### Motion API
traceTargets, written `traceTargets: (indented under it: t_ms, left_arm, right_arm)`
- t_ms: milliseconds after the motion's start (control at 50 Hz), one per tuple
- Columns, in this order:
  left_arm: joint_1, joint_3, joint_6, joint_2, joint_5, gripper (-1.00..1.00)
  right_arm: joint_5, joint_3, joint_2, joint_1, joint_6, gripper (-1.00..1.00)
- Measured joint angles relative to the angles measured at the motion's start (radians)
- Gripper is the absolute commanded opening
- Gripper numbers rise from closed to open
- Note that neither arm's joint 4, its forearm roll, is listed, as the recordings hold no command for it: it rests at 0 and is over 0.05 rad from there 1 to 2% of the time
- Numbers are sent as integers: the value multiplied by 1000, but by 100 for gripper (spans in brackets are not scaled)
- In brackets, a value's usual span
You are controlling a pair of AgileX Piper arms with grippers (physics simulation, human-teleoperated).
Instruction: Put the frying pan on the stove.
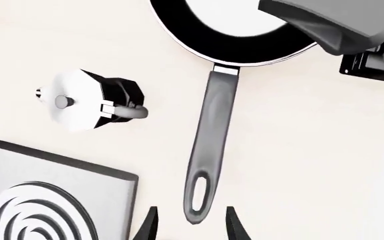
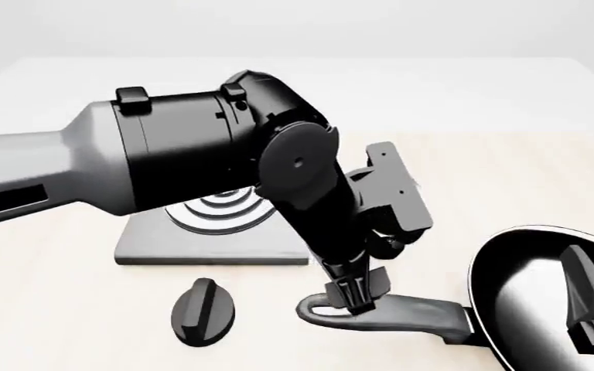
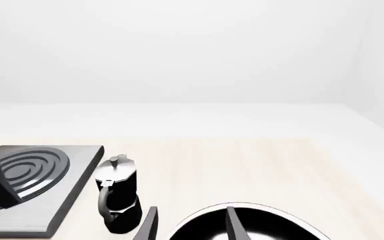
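Observation:
The frying pan [image 2: 529, 290] lies at the front right of the table, its long grey handle [image 2: 405, 313] pointing left. In the left wrist view the handle [image 1: 212, 130] runs from the pan [image 1: 239, 47] to its loop end between my fingers. My left gripper [image 1: 192, 227] is open, its jaws on either side of the loop end; in the front view it [image 2: 354, 297] stands right over that end. My right gripper [image 2: 591, 305] is open over the pan's right part; its fingers [image 3: 190, 225] stand at the pan's rim [image 3: 245, 212]. The stove [image 2: 214, 236] lies left of the pan, mostly behind my left arm.
A black oval knob [image 2: 204, 309] lies in front of the stove, left of the handle's end. A black-and-silver moka pot [image 1: 88, 100] stands between the stove [image 1: 45, 200] and the pan; it also shows in the right wrist view [image 3: 118, 197]. My left arm partly hides it in the front view.

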Motion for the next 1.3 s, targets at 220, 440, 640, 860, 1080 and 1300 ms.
traceTargets:
  t_ms: [220, 440, 640, 860, 1080, 1300]
  left_arm:
    - [-19, -17, 1, 34, -21, 100]
    - [-46, -10, -13, 69, -68, 100]
    - [-53, 5, -19, 95, -113, 100]
    - [-42, 26, -16, 120, -167, 100]
    - [-43, 32, -23, 151, -211, 100]
    - [-41, 24, -26, 181, -237, 100]
  right_arm:
    - [0, 0, 0, 0, 0, 100]
    - [0, 0, 0, 0, 0, 100]
    - [-4, 1, 1, -3, 2, 100]
    - [-6, 1, 1, -5, 4, 100]
    - [-5, 0, -1, -6, 5, 100]
    - [-5, 0, -2, -6, 5, 100]
